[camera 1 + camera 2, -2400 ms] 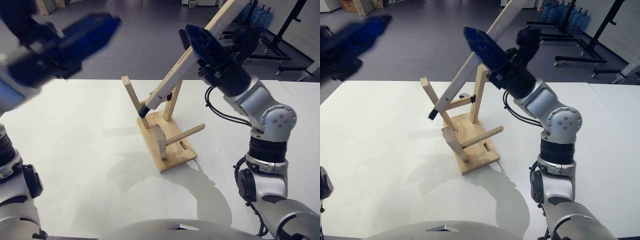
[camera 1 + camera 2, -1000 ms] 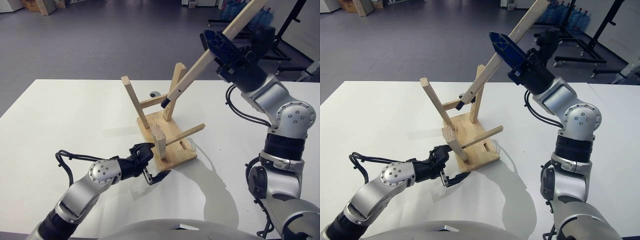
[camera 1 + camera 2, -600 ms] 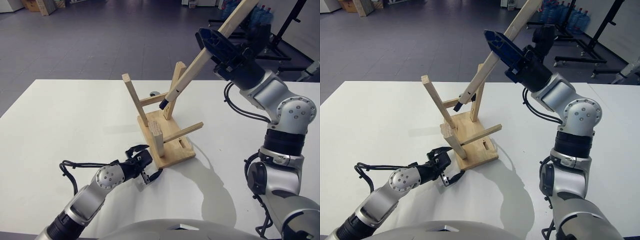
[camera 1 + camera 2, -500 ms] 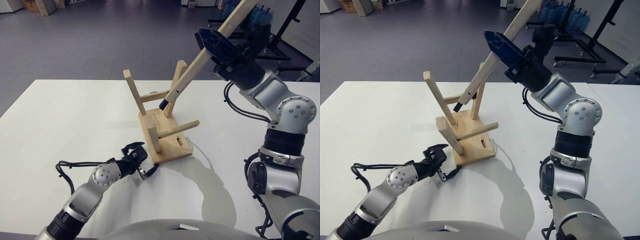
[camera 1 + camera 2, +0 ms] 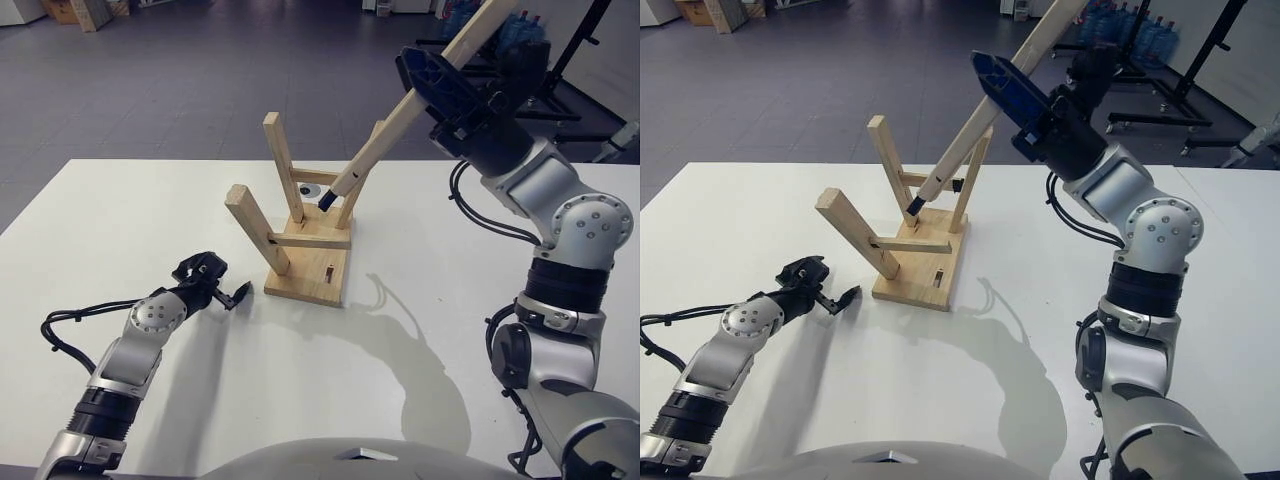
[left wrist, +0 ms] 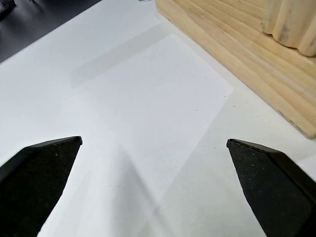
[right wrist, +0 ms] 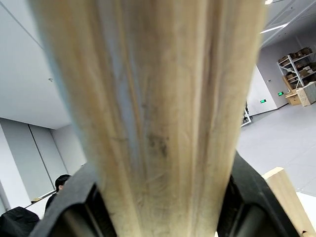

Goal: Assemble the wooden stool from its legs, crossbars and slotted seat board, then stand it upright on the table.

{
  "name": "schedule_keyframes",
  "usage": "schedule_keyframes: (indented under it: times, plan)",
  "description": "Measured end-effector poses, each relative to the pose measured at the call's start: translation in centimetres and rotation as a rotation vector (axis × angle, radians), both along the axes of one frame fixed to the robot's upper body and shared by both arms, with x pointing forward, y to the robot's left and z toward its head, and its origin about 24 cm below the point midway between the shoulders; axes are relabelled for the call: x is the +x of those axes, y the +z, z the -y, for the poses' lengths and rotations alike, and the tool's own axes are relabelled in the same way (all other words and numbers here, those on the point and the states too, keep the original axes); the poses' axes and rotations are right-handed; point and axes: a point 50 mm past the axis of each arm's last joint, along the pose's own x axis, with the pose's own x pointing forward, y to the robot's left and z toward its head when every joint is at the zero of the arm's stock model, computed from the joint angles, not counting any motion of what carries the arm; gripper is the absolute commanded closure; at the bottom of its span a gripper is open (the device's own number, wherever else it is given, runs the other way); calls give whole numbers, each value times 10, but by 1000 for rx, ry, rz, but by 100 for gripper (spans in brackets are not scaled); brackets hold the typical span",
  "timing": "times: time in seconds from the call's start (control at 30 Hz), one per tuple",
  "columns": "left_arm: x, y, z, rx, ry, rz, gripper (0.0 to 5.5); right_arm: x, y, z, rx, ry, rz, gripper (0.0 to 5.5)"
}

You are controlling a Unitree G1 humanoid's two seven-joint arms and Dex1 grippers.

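**Fitting the last leg: stool upside down, three legs in place**

**Item.** Wooden stool [image 5: 300,230], part built, resting upside down on the white table [image 5: 120,220].

**Done, as far as it shows.**
- The seat board [image 5: 305,282] lies flat on the table, and an open slot [image 5: 327,270] shows on its upward face.
- Three legs rise from the board. The near leg [image 5: 257,228] leans toward the robot's left, and the two far legs [image 5: 284,165] stand behind it.
- One crossbar [image 5: 312,241] runs from the near leg across the board. A second crossbar [image 5: 312,177] joins the far pair.

**Left to do, by judgement.** The fourth leg must be seated and tied in with any remaining crossbars. The stool must then be turned over onto its feet.

**Right gripper** [image 5: 432,85]. It is raised over the far side of the table with its jaws clamped on the fourth leg [image 5: 400,125]. That leg slants down toward the stool. Its dark-tipped lower end hangs well above the far crossbar, above the board, and it touches nothing. It is not in a socket.

**Left gripper** [image 5: 222,280]. It sits low on the table, just left of the seat board, with its jaws spread and nothing in them. The left wrist view shows bare table between the two fingers [image 6: 39,163], with the board's edge lying just ahead of them and not between them.
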Motion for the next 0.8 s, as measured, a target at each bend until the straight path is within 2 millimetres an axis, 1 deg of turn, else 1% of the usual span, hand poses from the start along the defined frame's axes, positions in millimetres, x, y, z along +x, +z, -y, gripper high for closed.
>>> schedule_keyframes:
  times: [0.07, 0.13, 0.2, 0.27, 0.37, 0.43, 0.5, 0.53, 0.6, 0.7, 0.8]
  plan:
    - [9, 21, -9, -133, 50, 20, 10, -4, 2, 11, -14, -40, 17, 344]
    - [24, 57, -14, -247, 91, 112, 10, -12, 0, 24, -54, -89, 49, 344]
    - [36, 85, -13, -416, 148, 182, 10, -24, -10, 36, -119, -134, 79, 344]
    - [42, 95, -11, -494, 188, 211, 10, -35, -26, 46, -206, -184, 109, 344]
    - [42, 95, -13, -488, 212, 214, 10, -45, -51, 53, -315, -220, 129, 344]
    - [40, 89, -15, -462, 225, 196, 10, -45, -67, 50, -385, -238, 128, 344]
    - [38, 80, -17, -453, 236, 168, 10, -43, -90, 39, -435, -233, 101, 344]
    - [39, 79, -18, -451, 240, 165, 10, -42, -97, 35, -439, -230, 86, 344]
    - [38, 76, -20, -449, 245, 157, 10, -39, -113, 32, -386, -218, 36, 344]
    - [39, 73, -22, -445, 244, 152, 10, -35, -129, 35, -311, -228, -8, 344]
    - [38, 70, -24, -442, 247, 147, 10, -30, -134, 42, -283, -276, 21, 344]
